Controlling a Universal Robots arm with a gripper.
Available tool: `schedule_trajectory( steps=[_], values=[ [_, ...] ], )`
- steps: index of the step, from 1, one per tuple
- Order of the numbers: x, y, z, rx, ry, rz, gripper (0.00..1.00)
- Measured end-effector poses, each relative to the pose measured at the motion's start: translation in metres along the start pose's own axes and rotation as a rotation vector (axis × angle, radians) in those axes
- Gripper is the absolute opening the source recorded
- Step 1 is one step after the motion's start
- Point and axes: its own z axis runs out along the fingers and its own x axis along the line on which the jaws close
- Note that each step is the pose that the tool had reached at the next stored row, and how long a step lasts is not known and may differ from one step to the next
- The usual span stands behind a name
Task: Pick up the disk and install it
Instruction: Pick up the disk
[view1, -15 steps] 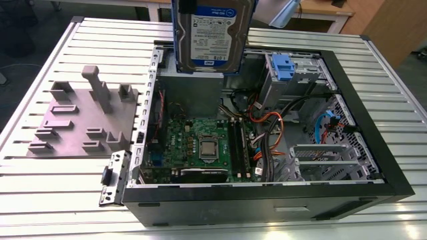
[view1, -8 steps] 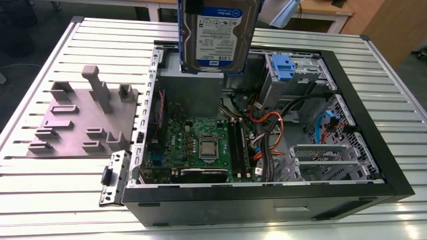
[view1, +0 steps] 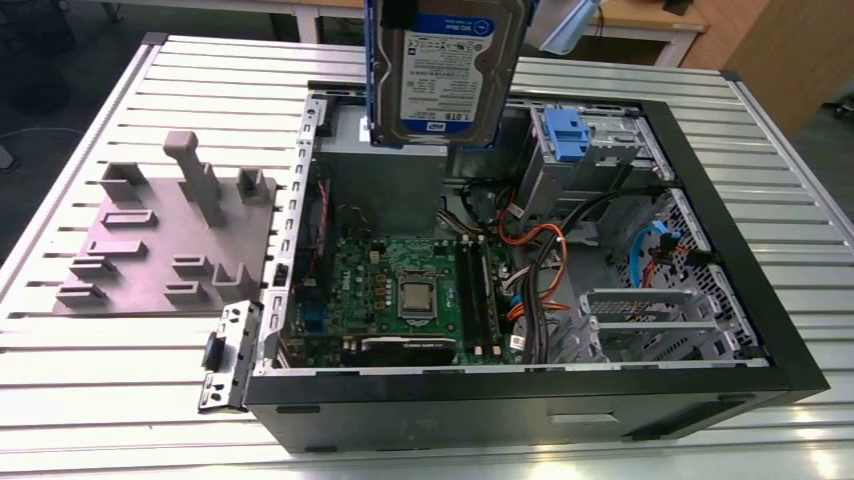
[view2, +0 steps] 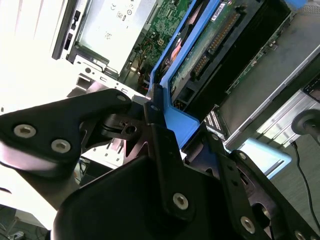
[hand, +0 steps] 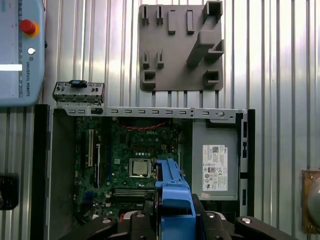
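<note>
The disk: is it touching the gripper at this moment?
Touching. The second wrist view shows it: the gripper is shut on the blue carrier bracket of the disk, its black parts flush against the blue plastic, with no gap.

Even, soft light fills the exterior view, though shadow sits inside the open computer case (view1: 534, 405). In the second wrist view the desk (view2: 30, 60) burns out white; bright glare streaks its ribs in the first wrist view
</note>
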Motion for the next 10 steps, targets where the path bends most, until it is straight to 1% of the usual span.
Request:
schedule_trajectory(
  steps=[2,10],
  values=[
    [0.0,-0.0011,-0.0001,0.0,0.0002,0.0,0.37],
    [0.0,-0.0013,-0.0001,0.0,0.0001,0.0,0.37]
  ],
)
